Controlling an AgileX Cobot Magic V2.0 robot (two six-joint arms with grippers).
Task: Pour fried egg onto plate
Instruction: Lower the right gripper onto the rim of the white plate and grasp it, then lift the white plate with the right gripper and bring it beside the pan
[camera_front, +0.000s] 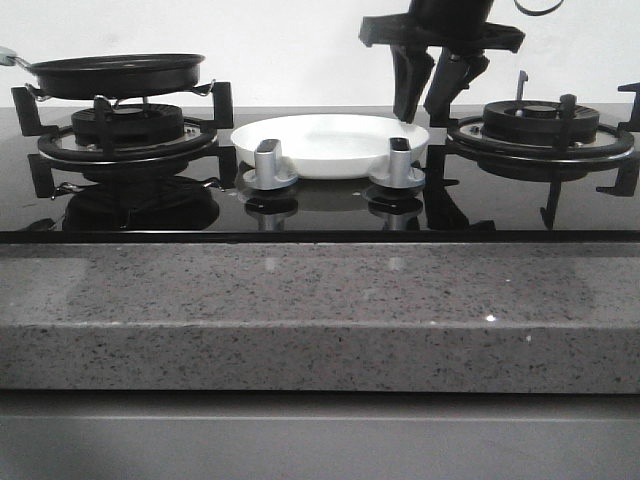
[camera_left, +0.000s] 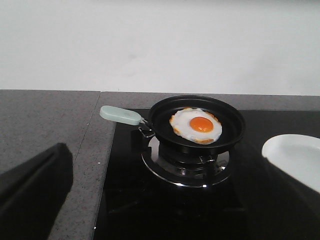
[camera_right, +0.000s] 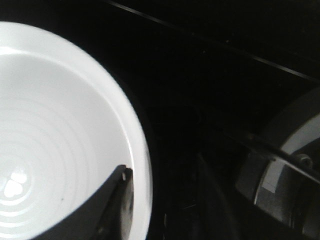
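glossy black hob (camera_front: 320, 215) set in speckled grey counter (camera_front: 300, 310).

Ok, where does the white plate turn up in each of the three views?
Front view: the plate sits mid-picture between the two burners, behind the two knobs.
Left wrist view: only its edge shows at the right border, beside the frying pan.
Right wrist view: it fills the left half, one finger of the right hand at its rim.
Shared landmark: the black glass cooktop.

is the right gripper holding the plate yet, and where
Not clearly. The right gripper straddles the plate's right rim, one finger inside it, jaws apart. The left gripper holds nothing.
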